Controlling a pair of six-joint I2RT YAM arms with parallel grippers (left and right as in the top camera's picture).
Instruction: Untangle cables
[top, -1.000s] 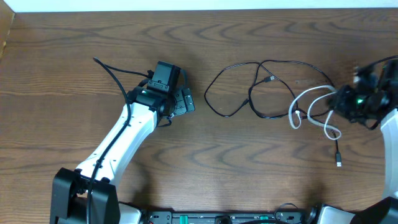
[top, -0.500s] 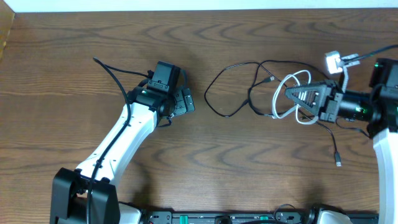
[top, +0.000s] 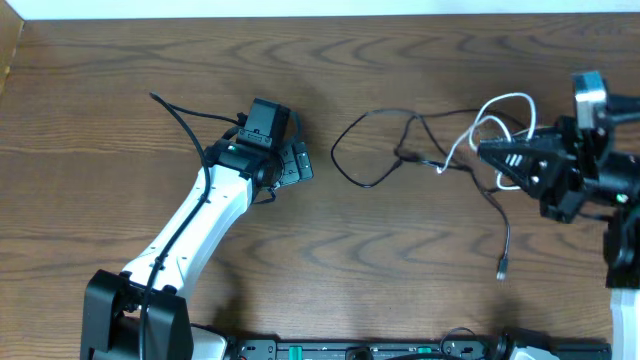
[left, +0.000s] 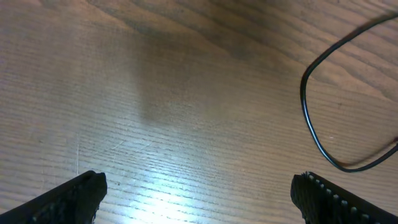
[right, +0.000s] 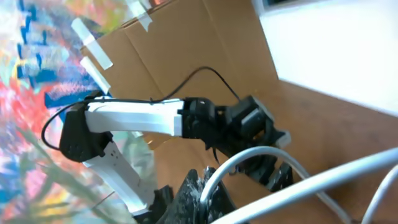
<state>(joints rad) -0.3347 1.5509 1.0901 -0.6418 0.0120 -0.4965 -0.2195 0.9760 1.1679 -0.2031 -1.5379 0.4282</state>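
The white cable (top: 505, 98) loops up off the table at the right, with my right gripper (top: 484, 150) shut on it; the gripper is raised and points left. In the right wrist view the white cable (right: 261, 155) arcs out from the shut gripper (right: 203, 188). The black cable (top: 334, 155) lies in a loop at the table's middle and is caught with the white one near my right fingertips. Its plug end (top: 502, 270) trails toward the front. My left gripper (top: 297, 163) rests open left of the black loop. The left wrist view shows it open (left: 199, 190) over bare wood, the black cable (left: 309, 118) to its right.
The wooden table (top: 120, 70) stretches wide at the left and back. The left arm's own thick black wire (top: 185, 120) curves over the table by that arm. In the right wrist view a cardboard box (right: 186, 43) stands beyond the left arm (right: 137, 118).
My right gripper has risen and swung left with the white cable, pulling the black cable's right part tighter. The black plug end slid left. The left arm has not moved.
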